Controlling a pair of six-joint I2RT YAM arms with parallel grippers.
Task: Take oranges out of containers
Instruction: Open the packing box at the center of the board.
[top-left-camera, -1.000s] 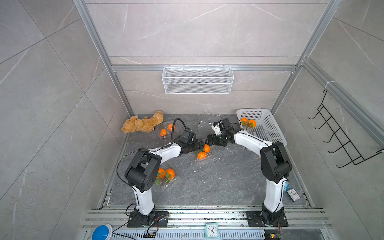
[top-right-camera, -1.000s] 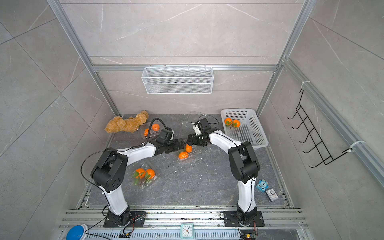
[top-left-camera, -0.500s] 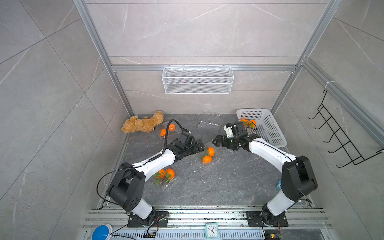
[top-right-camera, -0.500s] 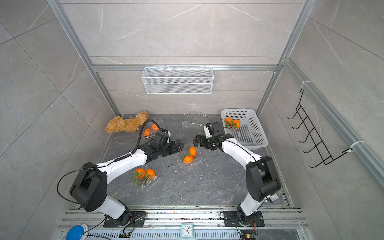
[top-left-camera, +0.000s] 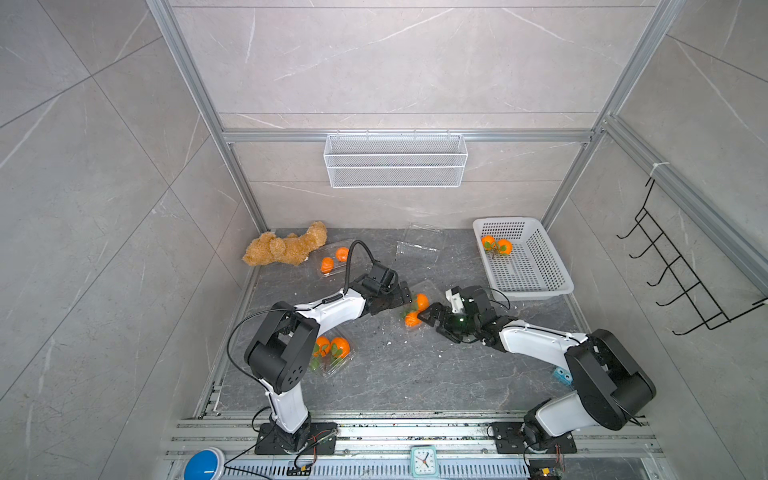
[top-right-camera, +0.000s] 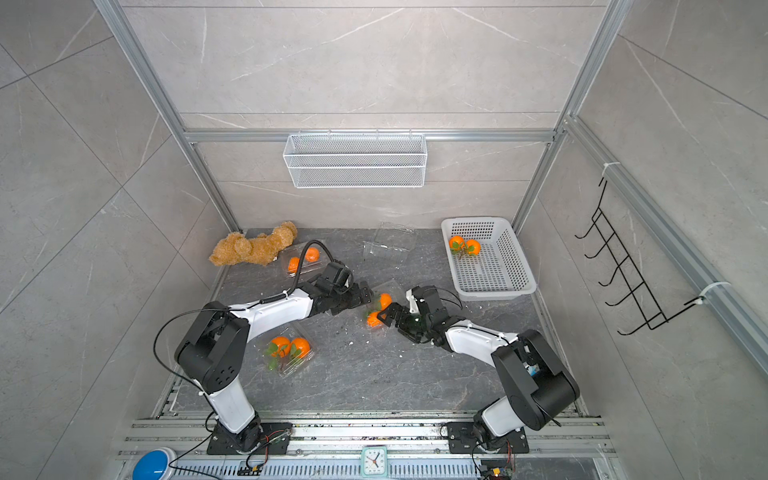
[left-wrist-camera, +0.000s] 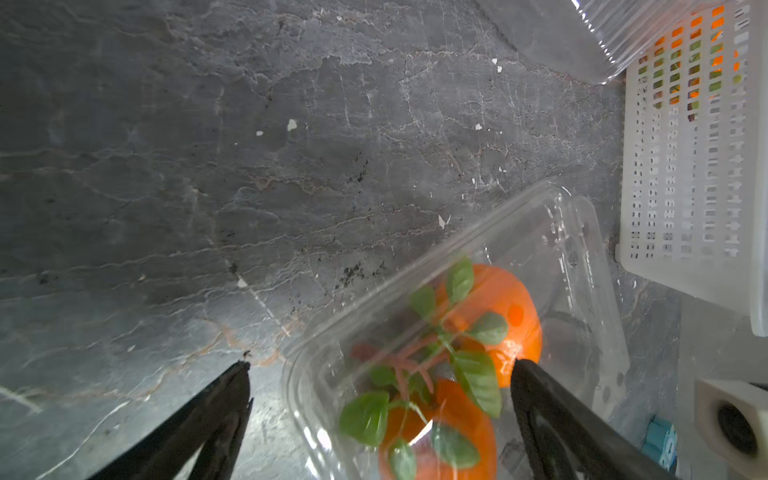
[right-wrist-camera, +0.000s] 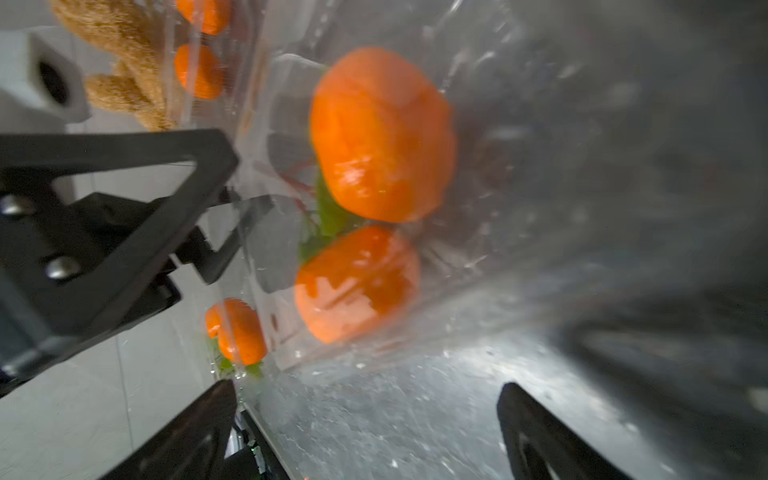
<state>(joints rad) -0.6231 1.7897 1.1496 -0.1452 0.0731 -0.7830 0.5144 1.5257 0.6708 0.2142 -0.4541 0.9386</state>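
Two oranges lie in a container left of the basket.

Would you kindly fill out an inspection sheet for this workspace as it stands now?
Surface: dark stone-look tabletop, flecked with white crumbs.
Job's things: two oranges lie in the white perforated basket; the bear-side clamshell, middle clamshell and front clamshell hold two each; the empty clamshell sits at the rear.
Clutter: teddy bear at the rear corner; small blue block partly hidden by the right arm.
Grippers: left gripper and right gripper both open, either side of the middle clamshell, holding nothing.
Cables: black cable arches above the left arm.
Surroundings: wire-mesh wall basket, nothing seen inside; black hook rack on the side wall; clock and blue button on the front rail.
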